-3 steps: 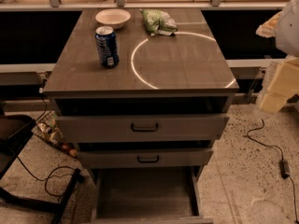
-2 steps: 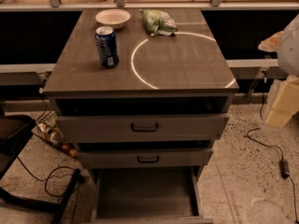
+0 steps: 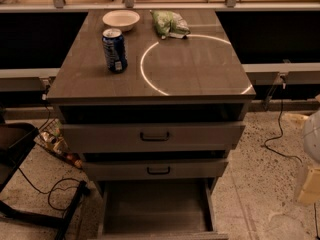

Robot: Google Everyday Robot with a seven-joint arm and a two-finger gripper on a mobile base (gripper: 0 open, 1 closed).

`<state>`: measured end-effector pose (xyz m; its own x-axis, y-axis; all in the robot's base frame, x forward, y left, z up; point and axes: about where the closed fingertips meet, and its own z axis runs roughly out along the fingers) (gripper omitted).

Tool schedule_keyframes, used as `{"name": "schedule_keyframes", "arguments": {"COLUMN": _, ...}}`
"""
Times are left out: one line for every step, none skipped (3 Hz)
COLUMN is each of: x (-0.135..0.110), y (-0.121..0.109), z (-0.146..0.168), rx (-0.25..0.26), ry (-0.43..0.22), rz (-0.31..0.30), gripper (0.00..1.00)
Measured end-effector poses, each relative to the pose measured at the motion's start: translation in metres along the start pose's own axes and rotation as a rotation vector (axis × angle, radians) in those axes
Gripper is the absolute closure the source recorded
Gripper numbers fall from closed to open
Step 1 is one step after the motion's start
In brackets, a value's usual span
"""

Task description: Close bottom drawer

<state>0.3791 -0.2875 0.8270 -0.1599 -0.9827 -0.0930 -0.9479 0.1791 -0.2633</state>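
We judge the task not yet begun: at the foot of the grey cabinet [image 3: 235, 134], under the middle drawer [image 3: 155, 170], the bottom drawer [image 3: 155, 209] stands pulled far out, its deep tray bare as far as we can see, so the whole push is left. The pincer [image 3: 309, 184] hangs at the right edge, well apart from that drawer; it is wide open. On the counter [image 3: 200, 79], the white bowl [image 3: 121, 19] looks empty, with a green bag [image 3: 170, 24] and a blue can [image 3: 114, 50] near it.
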Motion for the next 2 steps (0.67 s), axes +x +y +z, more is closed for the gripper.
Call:
{"name": "schedule_keyframes", "arguments": {"x": -0.002, "y": -0.002, "z": -0.003, "rx": 0.002, "ry": -0.001, "rz": -0.001, "gripper": 0.00}}
{"name": "schedule_keyframes", "arguments": {"x": -0.009, "y": 0.006, "z": 0.025, "rx": -0.001, "ry": 0.004, "rz": 0.001, "gripper": 0.00}}
